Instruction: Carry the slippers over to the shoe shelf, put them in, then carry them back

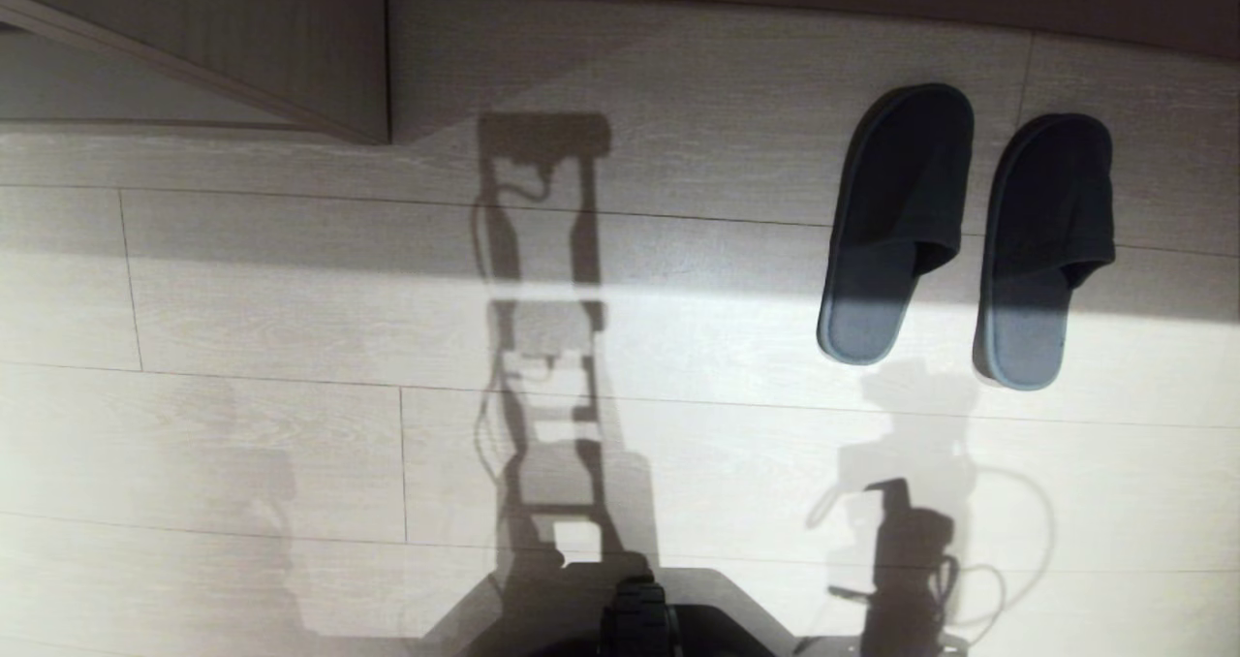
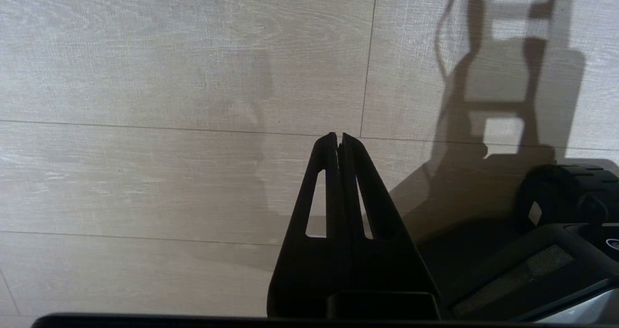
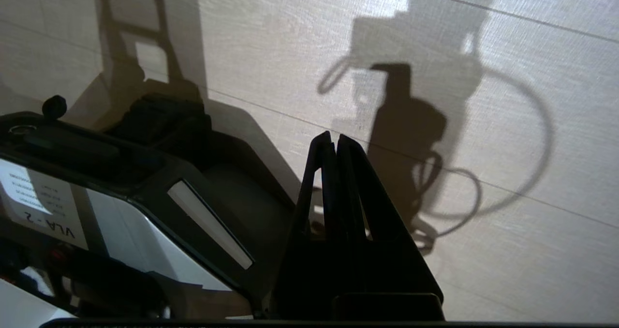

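Lying side by side, the slippers (image 1: 964, 235) sit half in shadow; both hands (image 2: 338, 137) (image 3: 333, 137) pressed together, empty.

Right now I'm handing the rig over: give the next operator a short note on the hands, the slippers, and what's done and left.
Left hand: shut, empty, over bare floor beside the base.
Right hand: shut, empty, also over floor by the base.
Slippers: side by side on the floor, ahead and to the robot's right, toes pointing away, neither touched.
Shoe shelf: only a corner shows, ahead to the left.
Done: cannot tell whether the shelf trip has happened.
Left, if not: pick up the pair, shelve them, bring them back.
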